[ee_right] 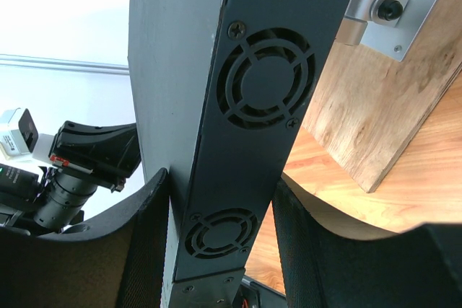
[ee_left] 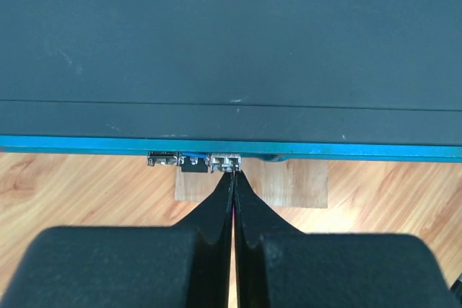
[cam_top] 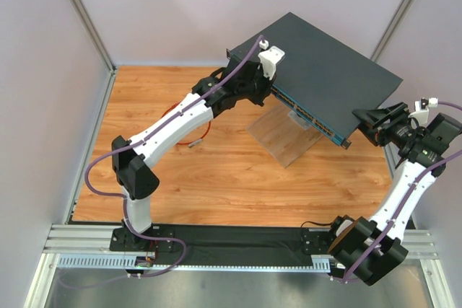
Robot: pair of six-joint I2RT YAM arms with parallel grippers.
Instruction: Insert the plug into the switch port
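Note:
The switch box (cam_top: 325, 70) is a wide, flat, dark box resting tilted on a wooden stand. Its blue-edged front face carries the row of ports (cam_top: 303, 110). My left gripper (ee_left: 232, 172) is shut, with its tips against a metal-rimmed switch port (ee_left: 225, 161). A thin sliver of red shows between its fingers (ee_left: 216, 214); the plug itself is hidden. The red cable (cam_top: 204, 129) loops on the floor under the left arm. My right gripper (ee_right: 220, 178) is shut on the box's vented right end (ee_right: 263, 88), one finger on each flat face, and it also shows in the top view (cam_top: 366, 124).
The wooden stand (cam_top: 285, 135) with a metal bracket (ee_right: 393, 9) props the box above the wooden floor. The cable's loose grey end (cam_top: 193, 145) lies on the floor. Pale enclosure walls stand close on the left, back and right.

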